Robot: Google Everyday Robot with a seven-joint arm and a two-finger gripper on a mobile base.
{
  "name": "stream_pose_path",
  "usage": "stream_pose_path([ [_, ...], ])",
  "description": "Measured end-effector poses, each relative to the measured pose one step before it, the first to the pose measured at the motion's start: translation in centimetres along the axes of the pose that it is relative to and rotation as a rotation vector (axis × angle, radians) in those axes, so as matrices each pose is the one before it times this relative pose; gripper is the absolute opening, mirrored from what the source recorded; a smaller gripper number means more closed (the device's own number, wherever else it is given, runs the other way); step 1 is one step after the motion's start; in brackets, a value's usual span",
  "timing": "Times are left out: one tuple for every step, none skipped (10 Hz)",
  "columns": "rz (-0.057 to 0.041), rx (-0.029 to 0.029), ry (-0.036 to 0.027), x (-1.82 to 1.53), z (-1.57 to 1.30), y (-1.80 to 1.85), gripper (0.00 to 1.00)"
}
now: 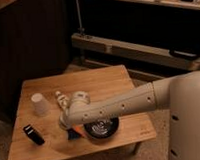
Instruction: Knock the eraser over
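Dim warm light, soft blur, pincer shadowed over table

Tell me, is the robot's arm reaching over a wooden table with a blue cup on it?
No, the cup is white, not blue; the camera view shows it. The arm does reach over the wooden table, gripper low between the eraser and a dark bowl.

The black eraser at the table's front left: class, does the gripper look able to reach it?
Probably yes. The gripper hangs low just right of the eraser, with only bare table between them; the white cup stands farther back, off that line.
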Motion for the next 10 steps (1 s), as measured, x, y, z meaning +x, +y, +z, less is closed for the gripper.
stream_pose_path([
  [-0.00001,0.00003,0.00000,-0.001,0.000,-0.001,0.80],
  [0.00001,-0.00002,-0.00001,-0.001,-0.001,0.000,0.80],
  [0.00000,-0.00002,0.00000,0.000,0.001,0.002,0.80],
  [-0.00001,0.00003,0.00002,0.002,0.000,-0.002,0.80],
  [0.00000,-0.00001,-0.00002,-0.002,0.001,0.002,0.80],
  [-0.00004,-0.00003,0.00001,0.001,-0.001,0.000,0.80],
  [0.00001,-0.00002,0.00001,0.001,-0.001,0.000,0.80],
  [-0.00059,-0.00099,-0.00166,0.106,-0.028,0.106,0.80],
  [-0.00738,-0.00752,-0.02099,0.163,-0.183,0.291,0.80],
  [-0.01658,-0.01542,-0.03864,0.984,-0.320,0.496,0.80],
])
